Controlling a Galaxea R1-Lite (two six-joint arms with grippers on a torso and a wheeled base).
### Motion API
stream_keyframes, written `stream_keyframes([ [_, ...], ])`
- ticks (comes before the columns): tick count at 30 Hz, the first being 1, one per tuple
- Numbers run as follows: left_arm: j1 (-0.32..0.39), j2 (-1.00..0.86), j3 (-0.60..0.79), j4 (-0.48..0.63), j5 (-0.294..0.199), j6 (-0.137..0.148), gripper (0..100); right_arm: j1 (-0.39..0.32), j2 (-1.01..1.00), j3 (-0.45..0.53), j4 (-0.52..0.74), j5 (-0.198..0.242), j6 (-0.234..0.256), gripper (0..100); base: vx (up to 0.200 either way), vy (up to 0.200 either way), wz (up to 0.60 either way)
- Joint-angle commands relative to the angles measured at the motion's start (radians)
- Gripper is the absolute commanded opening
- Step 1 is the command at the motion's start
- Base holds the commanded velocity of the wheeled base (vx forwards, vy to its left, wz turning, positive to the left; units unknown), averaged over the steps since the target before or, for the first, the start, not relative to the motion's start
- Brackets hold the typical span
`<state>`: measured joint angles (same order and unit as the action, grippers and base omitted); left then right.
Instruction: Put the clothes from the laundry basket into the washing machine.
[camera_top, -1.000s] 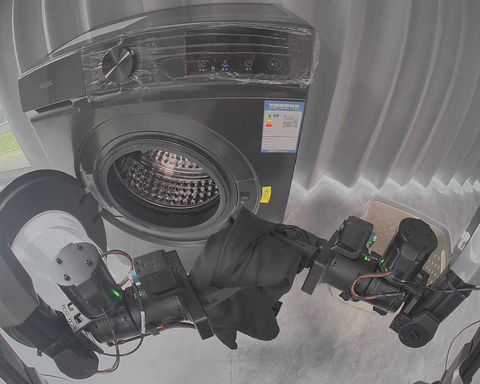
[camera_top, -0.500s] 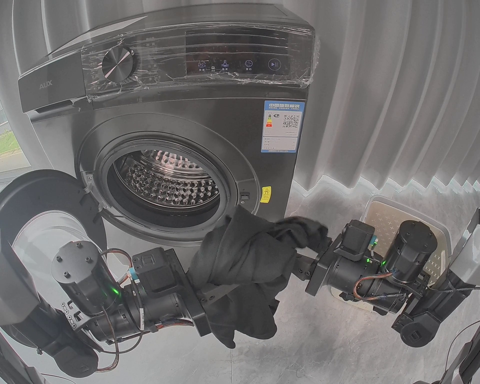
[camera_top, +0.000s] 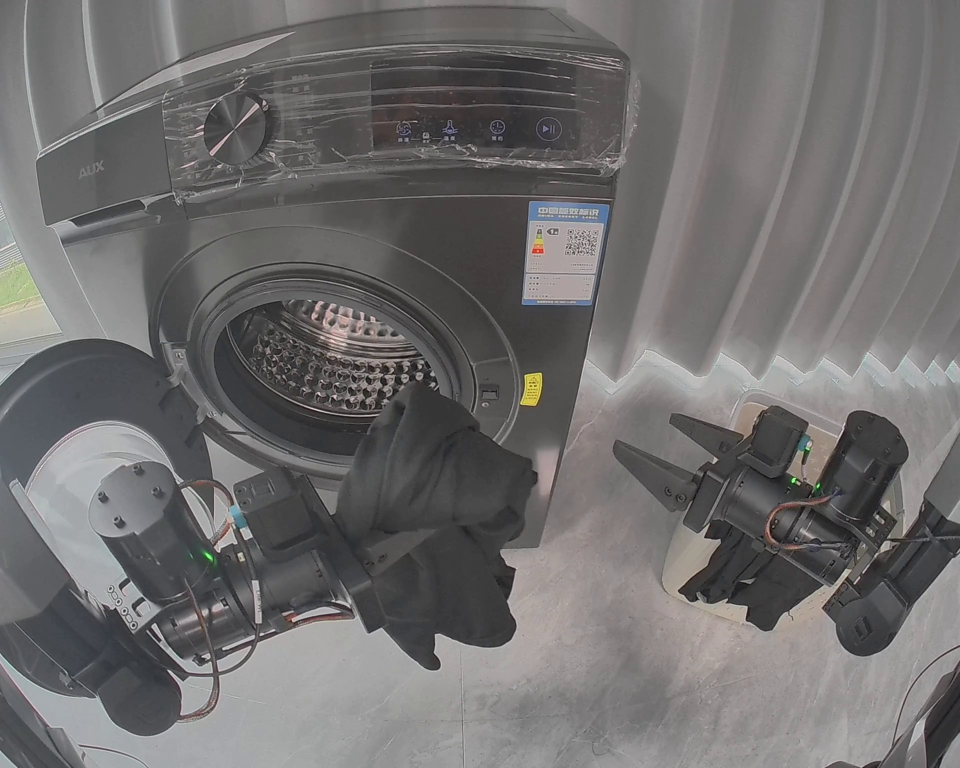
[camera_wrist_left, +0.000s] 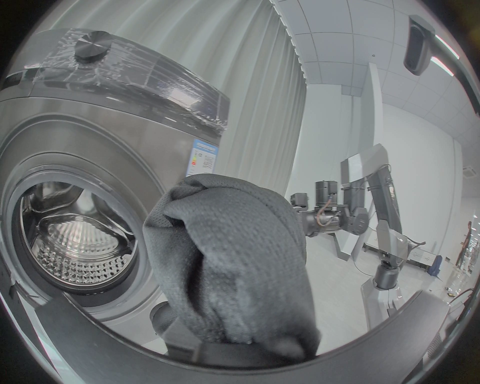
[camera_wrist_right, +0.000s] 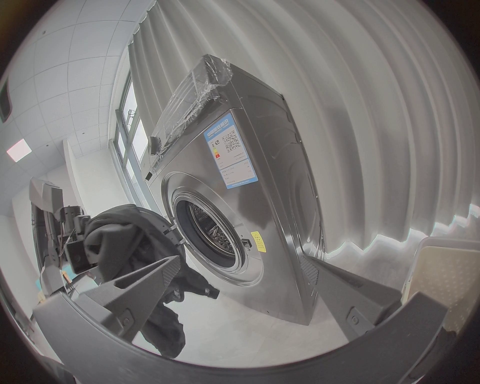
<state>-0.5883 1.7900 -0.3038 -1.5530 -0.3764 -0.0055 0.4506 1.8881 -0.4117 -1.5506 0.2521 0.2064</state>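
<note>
Dark garment (camera_top: 430, 480) draped over left gripper (camera_top: 400, 550) (clamped on it), at washing machine (camera_top: 400, 230) opening's lower edge, right gripper (camera_top: 645, 433) spread wide, well apart.

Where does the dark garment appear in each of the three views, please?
Head view: dark garment at lower centre, just before the drum opening.
Left wrist view: dark garment close up, beside the drum opening.
Right wrist view: dark garment farther off, beside the drum opening.
Shared landmark: the blue label on the washing machine.
</note>
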Motion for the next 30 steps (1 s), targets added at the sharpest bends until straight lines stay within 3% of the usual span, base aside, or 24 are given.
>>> stream_keyframes([
  [1, 0.028, 0.005, -0.005, -0.001, 0.004, -0.013, 0, 0.017, -0.027, 0.019, 0.000, -0.001, -0.025, 100, 0.000, 0.000, 0.00],
  [6, 0.028, 0.005, -0.023, 0.001, 0.060, -0.048, 0, 0.020, -0.026, 0.019, 0.000, 0.001, -0.061, 100, 0.000, 0.000, 0.00],
  [7, 0.025, 0.005, -0.035, -0.001, 0.103, -0.059, 0, 0.026, -0.027, 0.021, 0.000, -0.001, -0.062, 100, 0.000, 0.000, 0.00],
  [11, 0.028, 0.002, -0.049, 0.001, 0.175, -0.060, 0, 0.034, -0.029, 0.025, 0.000, 0.001, -0.064, 100, 0.000, 0.000, 0.00],
  [12, 0.027, 0.005, -0.051, 0.001, 0.217, -0.062, 0, 0.039, -0.029, 0.025, 0.000, 0.001, -0.065, 100, 0.000, 0.000, 0.00],
  [15, 0.025, 0.011, -0.044, 0.001, 0.252, -0.062, 0, 0.046, -0.030, 0.024, 0.000, -0.001, -0.067, 100, 0.000, 0.000, 0.00],
  [30, 0.008, 0.023, -0.012, -0.001, 0.278, -0.059, 0, 0.062, -0.027, 0.027, 0.000, -0.001, -0.065, 100, 0.000, 0.000, 0.00],
])
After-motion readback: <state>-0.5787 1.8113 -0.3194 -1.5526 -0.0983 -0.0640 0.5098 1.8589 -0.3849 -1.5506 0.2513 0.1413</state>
